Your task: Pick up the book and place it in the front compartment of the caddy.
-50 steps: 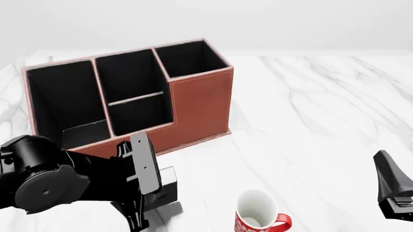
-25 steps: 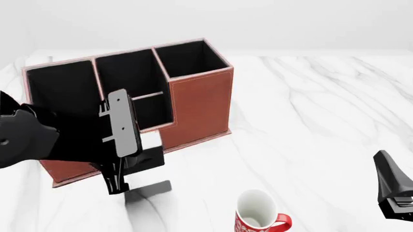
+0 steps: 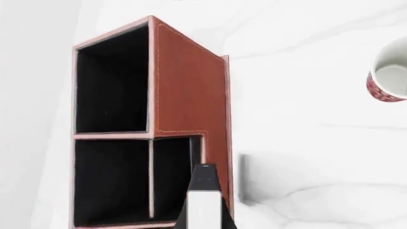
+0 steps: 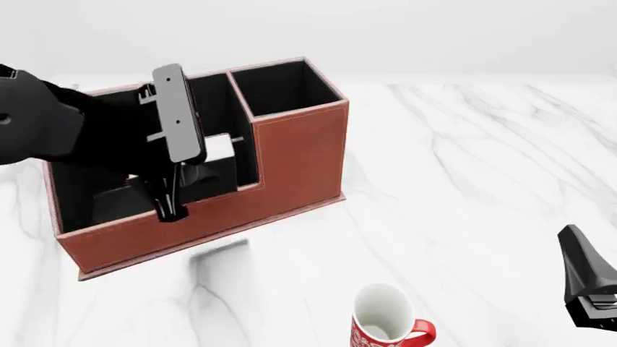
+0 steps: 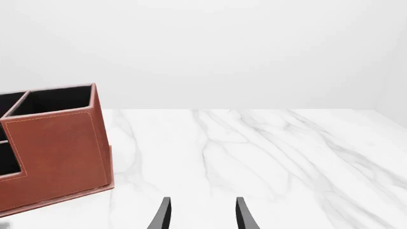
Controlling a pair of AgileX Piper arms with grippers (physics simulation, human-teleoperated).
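The left gripper [image 4: 178, 199] hangs over the caddy [image 4: 289, 155] near the table's far-left corner, clamping the book [image 4: 207, 173] — the right gripper [image 5: 200, 214] stands parted, empty.

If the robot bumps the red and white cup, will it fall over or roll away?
The mug stands upright on a smooth table, so it would probably slide, not tip. It looks empty, so likely light. If knocked over, its handle would probably stop it rolling far.

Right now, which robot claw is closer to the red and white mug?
Right. The right claw sits beside the red-and-white mug, off to its right; the left claw hangs farther away over the red-brown leather caddy.
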